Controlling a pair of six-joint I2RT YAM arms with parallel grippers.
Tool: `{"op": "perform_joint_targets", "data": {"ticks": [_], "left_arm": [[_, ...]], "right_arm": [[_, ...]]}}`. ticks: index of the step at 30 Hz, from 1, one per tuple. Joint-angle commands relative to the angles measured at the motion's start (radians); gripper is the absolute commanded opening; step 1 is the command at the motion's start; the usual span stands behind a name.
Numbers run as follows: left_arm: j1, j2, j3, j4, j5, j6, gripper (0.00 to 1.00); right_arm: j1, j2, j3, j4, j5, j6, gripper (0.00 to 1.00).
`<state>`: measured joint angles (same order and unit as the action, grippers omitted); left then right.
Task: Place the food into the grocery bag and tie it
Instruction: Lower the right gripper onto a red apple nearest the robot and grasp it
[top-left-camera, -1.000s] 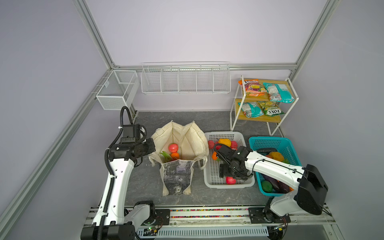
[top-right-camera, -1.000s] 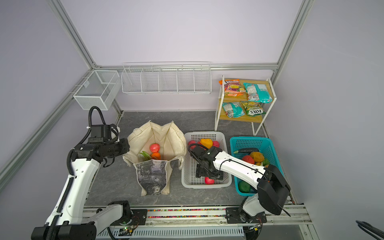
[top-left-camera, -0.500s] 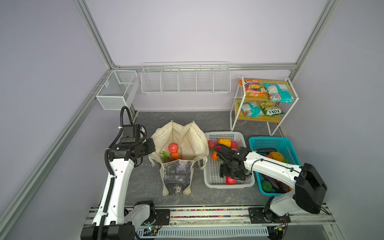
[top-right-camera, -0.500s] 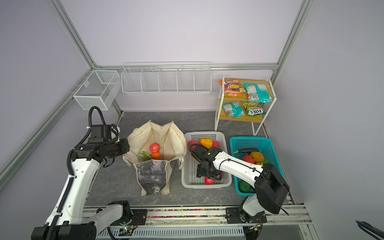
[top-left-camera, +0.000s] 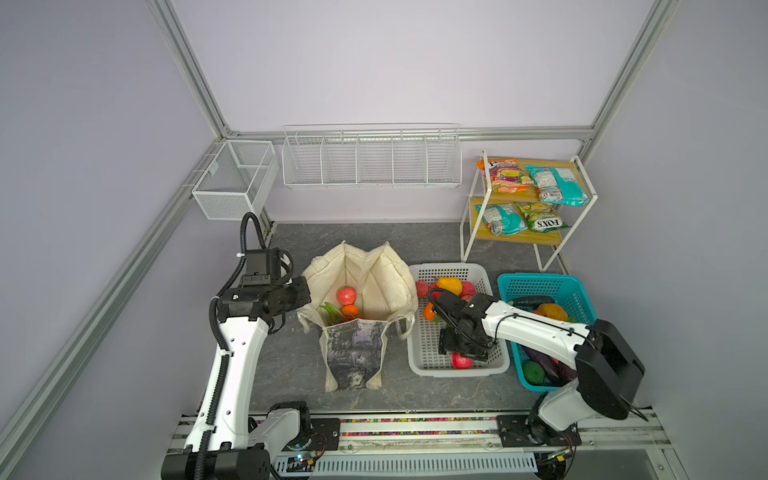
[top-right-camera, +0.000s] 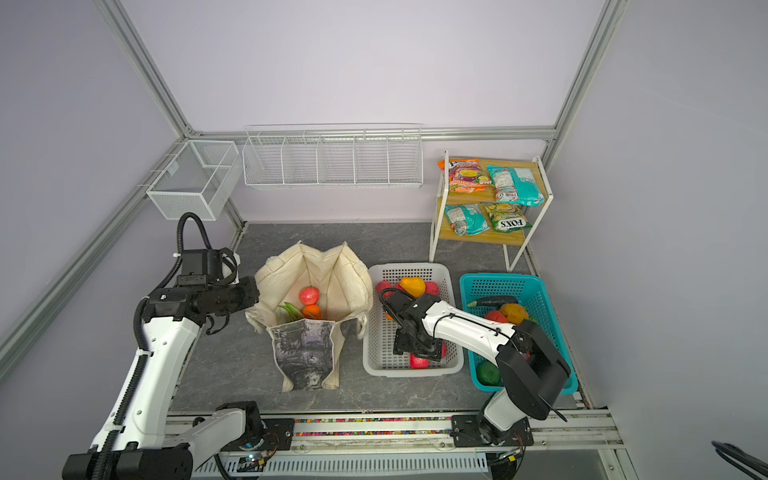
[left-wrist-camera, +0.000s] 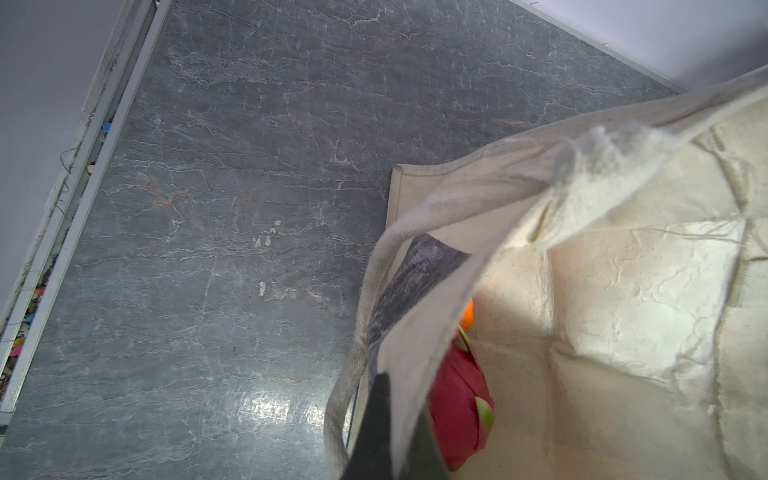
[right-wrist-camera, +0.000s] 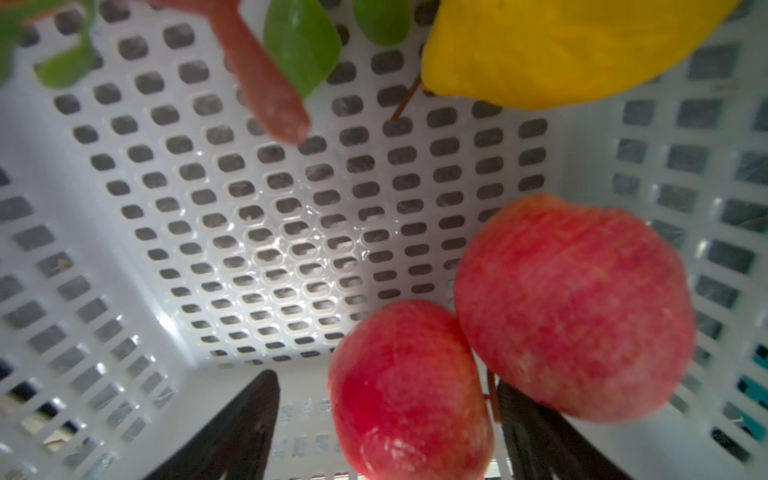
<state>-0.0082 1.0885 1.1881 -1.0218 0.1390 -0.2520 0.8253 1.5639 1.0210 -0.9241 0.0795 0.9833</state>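
Grey stone tabletop (top-left-camera: 291, 374) carried the grocery bag (top-left-camera: 357, 349) at centre, mouth open, some fruit (top-left-camera: 346, 296) inside. White basket (top-left-camera: 424, 349) at its three o'clock held more. Left gripper (left-wrist-camera: 399, 415) pinched the bag's nine o'clock rim. Right gripper (right-wrist-camera: 386, 399) straddled an apple (right-wrist-camera: 407, 390), fingers spread. Tying looked undone.

Bag (top-left-camera: 374, 282): cream canvas, grey-black print panel (top-left-camera: 353, 349). Bench (left-wrist-camera: 228, 208): dark grey, pale marble veins. White basket (top-left-camera: 419, 343): slotted-hole pattern. Teal basket (top-left-camera: 540, 286): grid holes. Apples (right-wrist-camera: 573, 307): red, pale speckle. Dragon fruit (left-wrist-camera: 457, 403): magenta, green tips. Lemon-like fruit (right-wrist-camera: 561, 50): yellow, brown stem.
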Motion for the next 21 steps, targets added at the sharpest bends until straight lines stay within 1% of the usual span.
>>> {"op": "perform_joint_targets", "data": {"ticks": [1, 5, 6, 9, 11, 12, 14, 21], "left_arm": [[0.005, -0.002, 0.007, -0.005, 0.009, 0.011, 0.0], [0.005, -0.002, 0.005, -0.005, 0.009, 0.011, 0.0], [0.005, -0.001, 0.005, -0.005, 0.007, 0.011, 0.0], [0.004, 0.0, 0.005, -0.005, 0.005, 0.011, 0.0], [0.005, 0.0, 0.005, -0.005, 0.005, 0.014, 0.0], [0.005, 0.001, 0.005, -0.004, 0.004, 0.013, 0.0], [0.005, 0.002, 0.007, -0.005, 0.004, 0.013, 0.0], [0.005, 0.002, 0.007, -0.005, 0.002, 0.013, 0.0]], "right_arm": [[-0.004, 0.022, 0.005, 0.022, -0.025, -0.001, 0.78], [-0.004, 0.041, 0.021, 0.034, -0.04, -0.009, 0.68], [-0.005, 0.047, 0.025, 0.036, -0.041, -0.012, 0.67], [-0.005, 0.058, 0.035, 0.031, -0.035, -0.016, 0.67], [-0.005, 0.066, 0.04, 0.025, -0.028, -0.014, 0.74], [-0.004, 0.069, 0.042, 0.021, -0.026, -0.014, 0.76], [-0.005, 0.077, 0.044, 0.019, -0.024, -0.016, 0.76], [-0.005, 0.079, 0.034, 0.024, -0.029, -0.021, 0.66]]}}
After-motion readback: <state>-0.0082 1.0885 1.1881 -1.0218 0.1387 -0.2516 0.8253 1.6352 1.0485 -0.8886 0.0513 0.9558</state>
